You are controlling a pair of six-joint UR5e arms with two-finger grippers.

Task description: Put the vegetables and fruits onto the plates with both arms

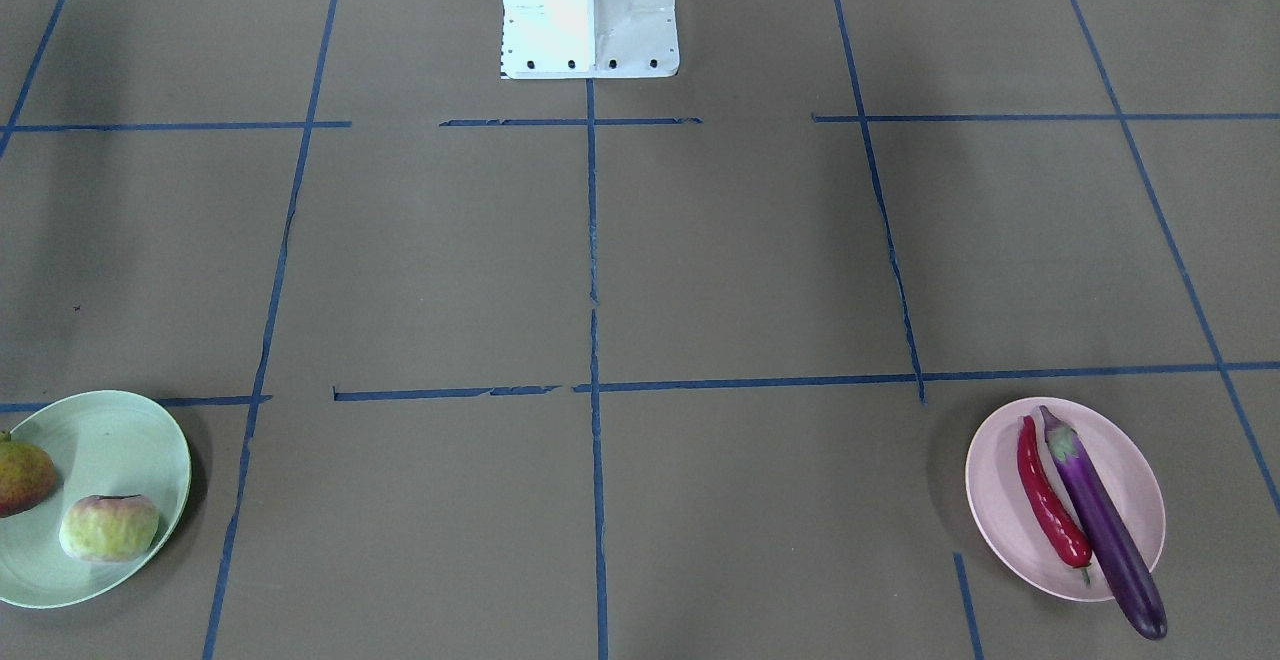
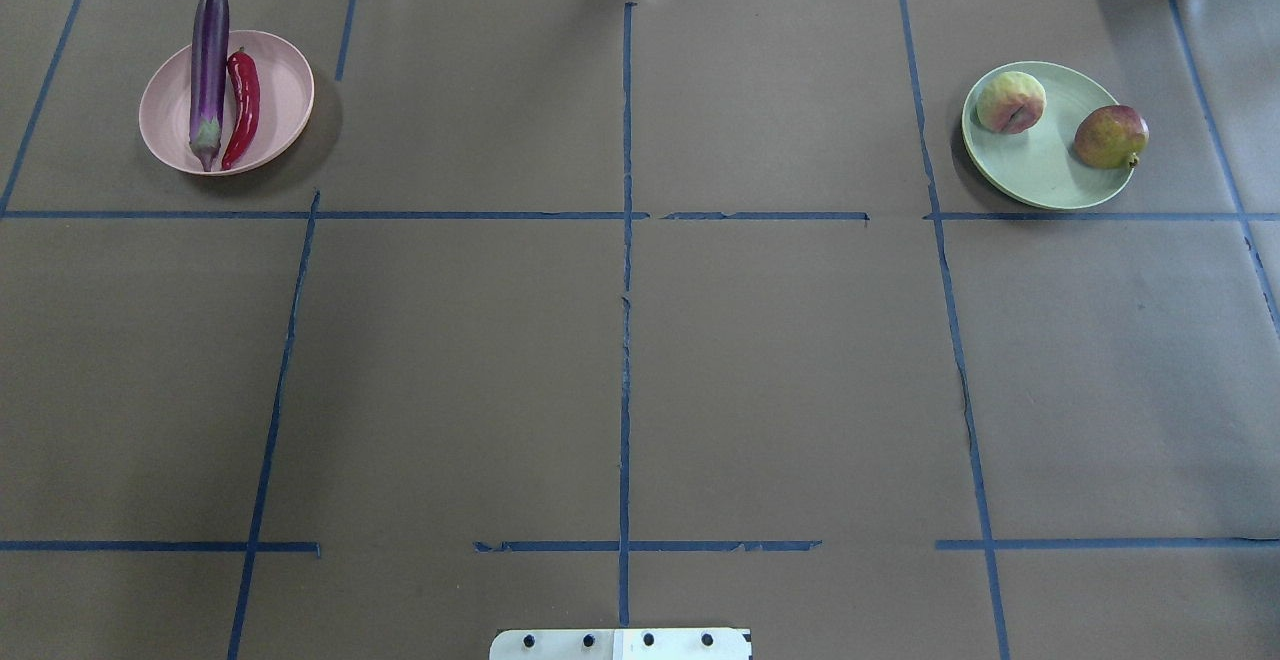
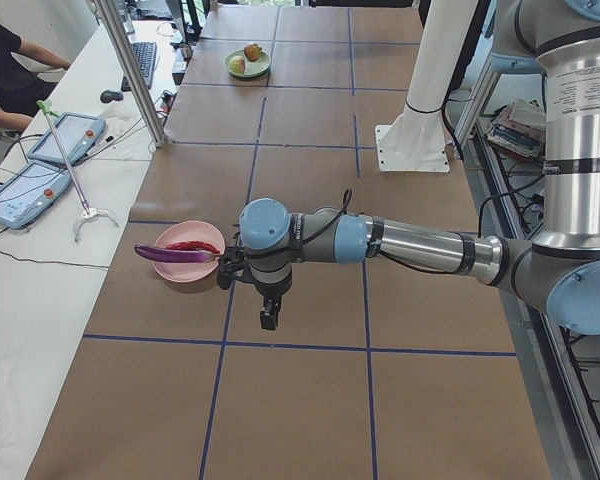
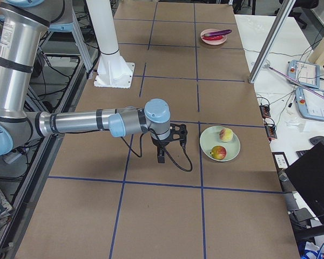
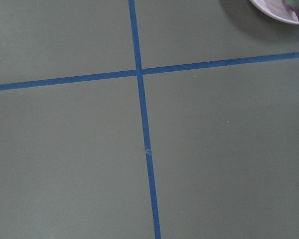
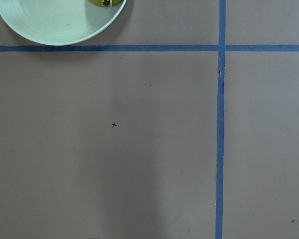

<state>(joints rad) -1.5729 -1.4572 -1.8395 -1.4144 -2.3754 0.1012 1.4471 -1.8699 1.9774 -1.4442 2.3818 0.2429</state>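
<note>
The purple eggplant [image 2: 208,65] and the red chili [image 2: 243,105] lie side by side on the pink plate [image 2: 285,90]; the eggplant's tip overhangs the rim. The peach [image 2: 1010,101] and the red-yellow fruit [image 2: 1110,136] sit on the mint green plate [image 2: 1040,175]. My left gripper [image 3: 269,320] hangs over bare table beside the pink plate [image 3: 175,268]. My right gripper [image 4: 161,158] hangs over bare table beside the green plate [image 4: 208,143]. Both show only in the side views, so I cannot tell whether they are open or shut.
The white base block [image 1: 590,10] stands at the robot's edge of the table. Blue tape lines [image 2: 625,340] divide the brown table. A metal post [image 3: 130,70] and a side desk with tablets [image 3: 30,185] run along the far edge; a person [image 3: 10,60] sits there.
</note>
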